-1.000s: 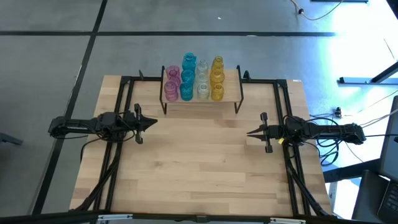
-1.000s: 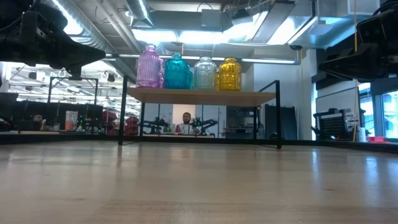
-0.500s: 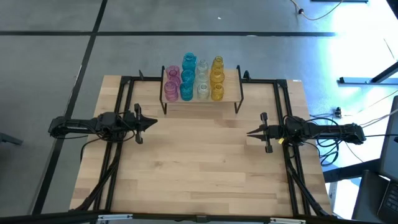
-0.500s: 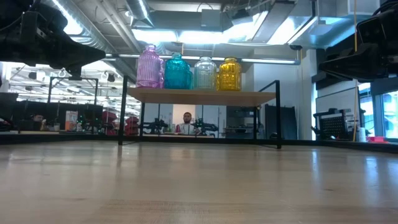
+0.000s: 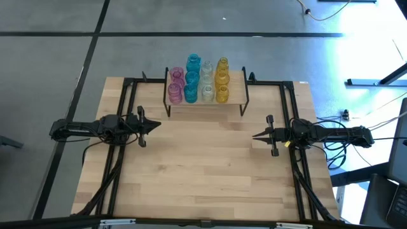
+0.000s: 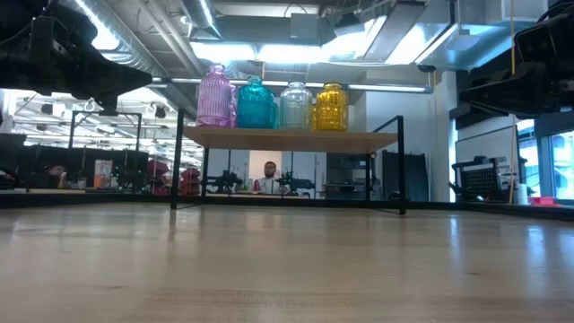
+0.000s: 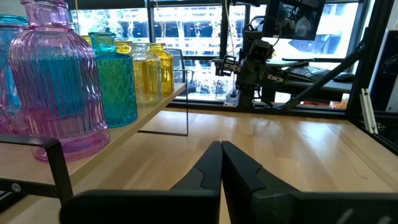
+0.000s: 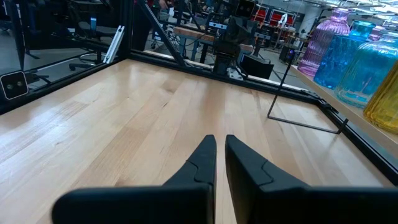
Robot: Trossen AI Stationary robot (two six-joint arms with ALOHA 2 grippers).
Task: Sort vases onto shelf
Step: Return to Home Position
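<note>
All vases (image 5: pixel 197 81) were seen on the shelf (image 5: pixel 238 94); both claws, left claw (image 5: pixel 157 125) and right claw (image 5: pixel 255 135), were pressed together, best kept clear.

The vases (image 5: pixel 198 81) stand on the shelf (image 5: pixel 236 97) at the table's (image 5: pixel 203 178) far edge.

One shelf (image 5: pixel 238 88) carries four columns of vases (image 5: pixel 198 81): pink, teal, clear and amber. Pink shows two vases, the others three each. Two arms flank it.
</note>
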